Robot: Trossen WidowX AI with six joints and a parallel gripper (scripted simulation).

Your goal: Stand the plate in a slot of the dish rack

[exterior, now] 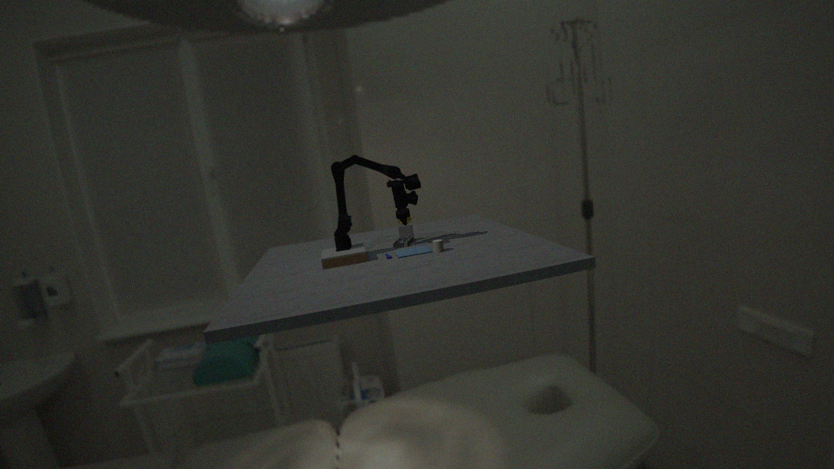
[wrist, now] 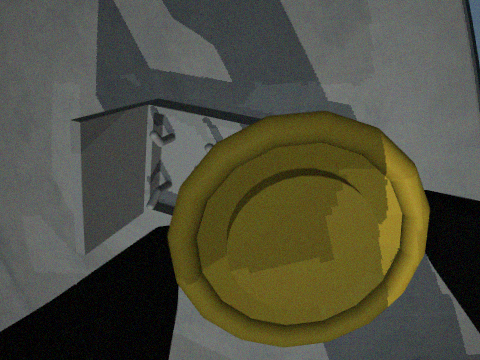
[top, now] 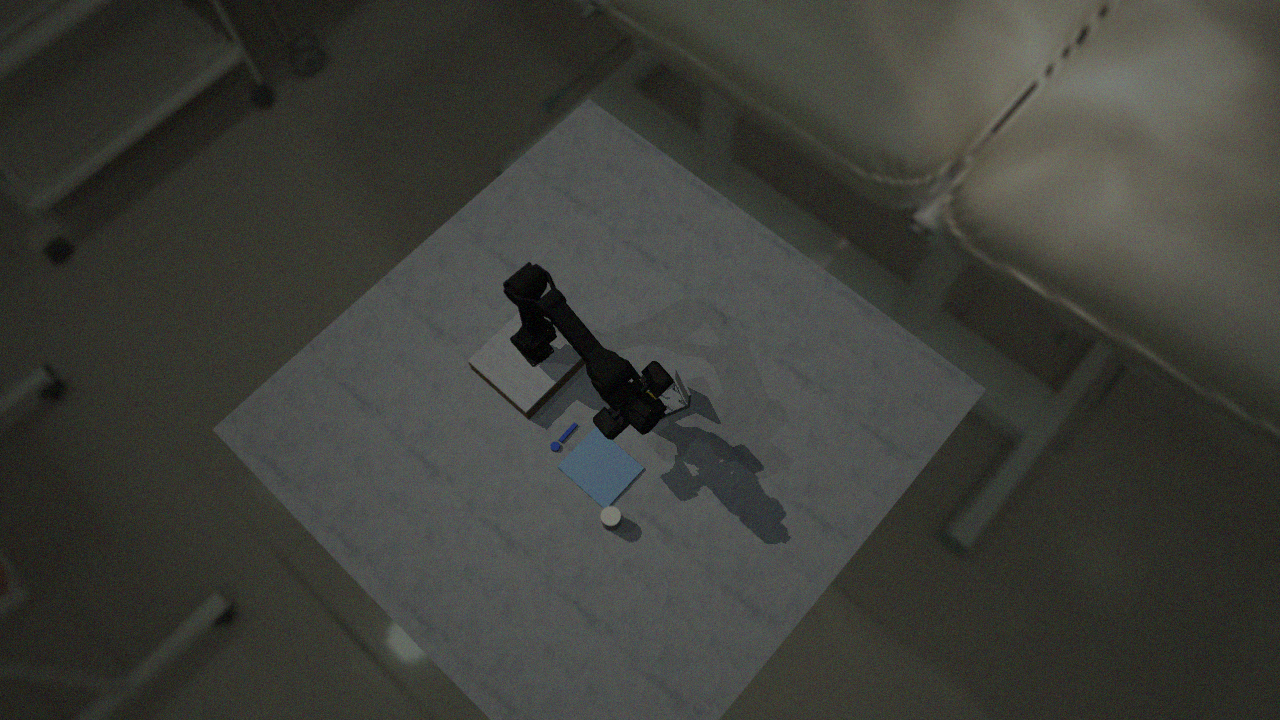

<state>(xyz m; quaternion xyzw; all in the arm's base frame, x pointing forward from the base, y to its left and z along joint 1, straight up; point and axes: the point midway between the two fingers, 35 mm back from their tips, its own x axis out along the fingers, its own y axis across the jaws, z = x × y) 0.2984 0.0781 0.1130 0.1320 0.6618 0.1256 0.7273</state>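
One yellow plate (wrist: 298,234) fills the wrist view, pinched at its rim by the claw (exterior: 403,223) and hanging above the counter (exterior: 466,262) — the grey dish rack (wrist: 127,174) sits just behind and below it, its pegs bare — blue mat (top: 601,465) and white cup (top: 610,516) lie nearby

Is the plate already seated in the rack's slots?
No. In the wrist view the yellow plate is held in the tool, with the dish rack apart behind it on the table.

Clinic room — exam couch (exterior: 524,408), drip stand (exterior: 583,174)
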